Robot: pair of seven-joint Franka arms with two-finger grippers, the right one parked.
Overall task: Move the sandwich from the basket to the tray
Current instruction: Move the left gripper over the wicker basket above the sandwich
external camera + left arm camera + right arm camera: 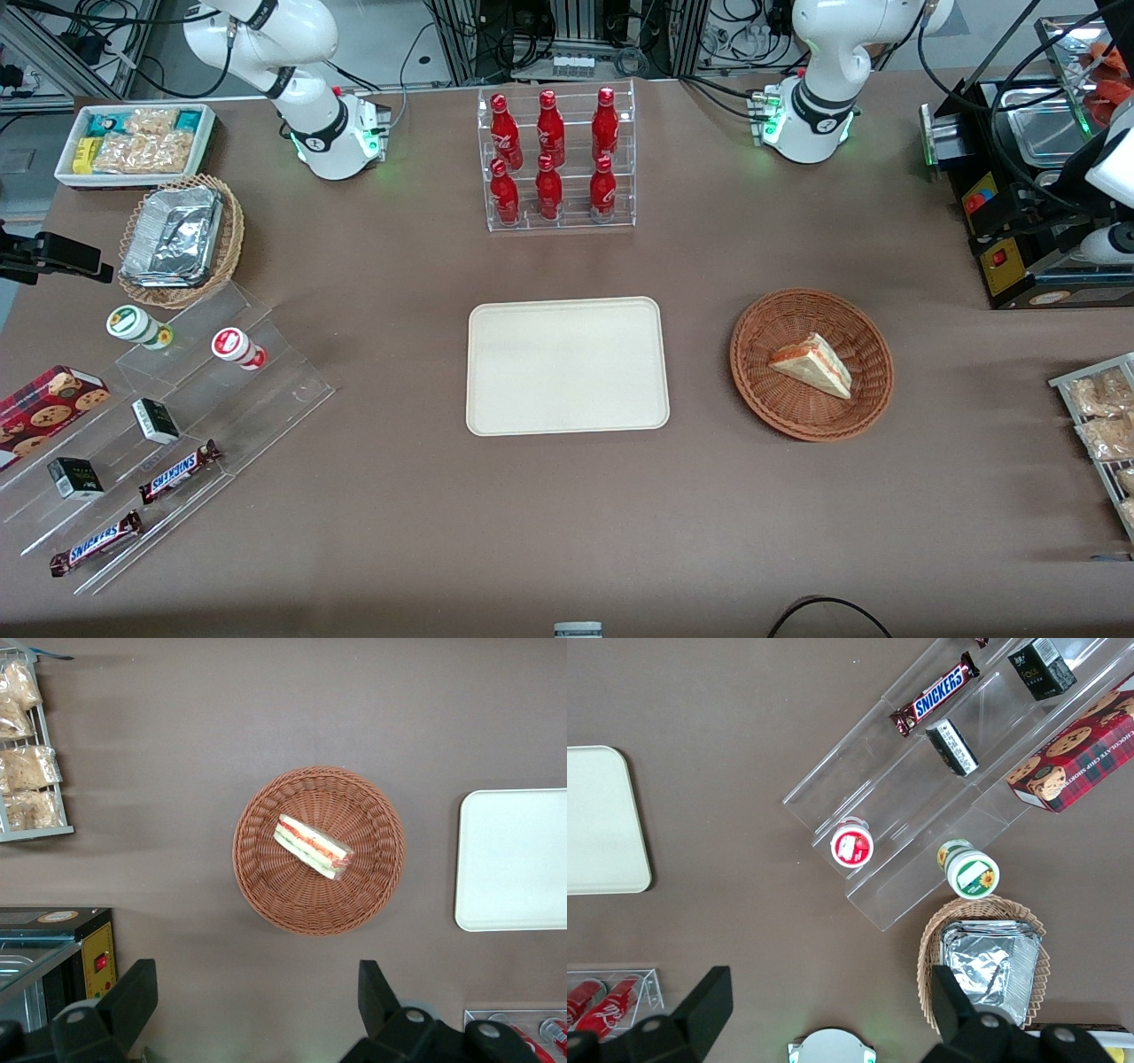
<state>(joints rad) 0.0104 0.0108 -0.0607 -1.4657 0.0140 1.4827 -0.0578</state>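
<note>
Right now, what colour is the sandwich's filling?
Red-orange and green layers between white bread; the sandwich shows best in the left wrist view, with the open gripper above the basket.

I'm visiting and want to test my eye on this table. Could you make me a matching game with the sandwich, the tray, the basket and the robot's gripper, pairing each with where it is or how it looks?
Things:
1. sandwich
2. tray
3. basket
4. gripper

Descriptions:
A. flat, cream, nothing on it
B. open, high above the table, holding nothing
C. round, reddish-brown wicker, beside the tray
D. lying in the basket, in clear wrap

Pairs: 1-D, 2-A, 3-C, 4-B
</note>
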